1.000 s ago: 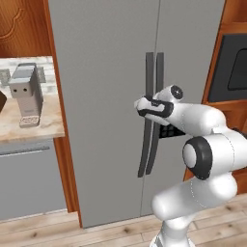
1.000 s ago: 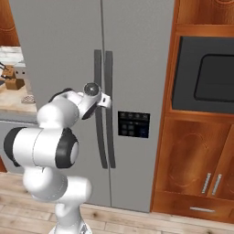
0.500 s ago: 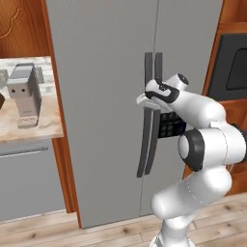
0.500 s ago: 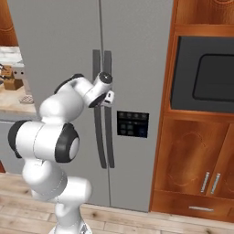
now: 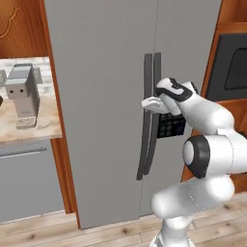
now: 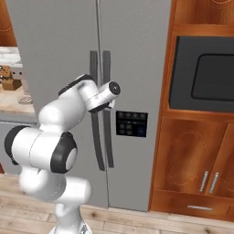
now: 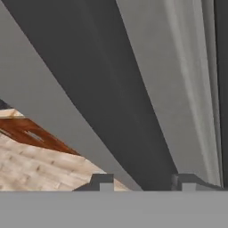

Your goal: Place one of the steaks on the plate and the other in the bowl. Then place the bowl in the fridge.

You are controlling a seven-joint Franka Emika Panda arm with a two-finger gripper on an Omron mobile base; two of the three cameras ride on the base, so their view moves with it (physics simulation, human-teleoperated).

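Note:
The fridge (image 5: 106,96) (image 6: 137,45) stands right in front of me, tall and grey, the left door slightly ajar, the right one closed. My gripper (image 5: 146,102) reaches in from the right onto the left one of its two dark vertical handles (image 5: 145,144). In the hand view the dark handle (image 7: 111,89) runs slantwise down between my fingertips, and the gripper (image 7: 142,181) is not yet shut on it, the right finger close to its side, the left one with a gap. The dark dispenser panel (image 6: 131,123) sits just right of the handles. The steaks, the plate and the bowl are out of view.
A dark built-in oven (image 6: 205,75) in wood stands right of the fridge, with a wooden cabinet (image 6: 192,169) below it. To the left, a counter (image 5: 29,130) carries a grey coffee machine (image 5: 21,94). Wooden floor (image 6: 151,224) lies below.
The hand has stayed at the fridge handle while my forearm and wrist have risen and turned. The fingers have drawn in slightly. The left door has begun to open.

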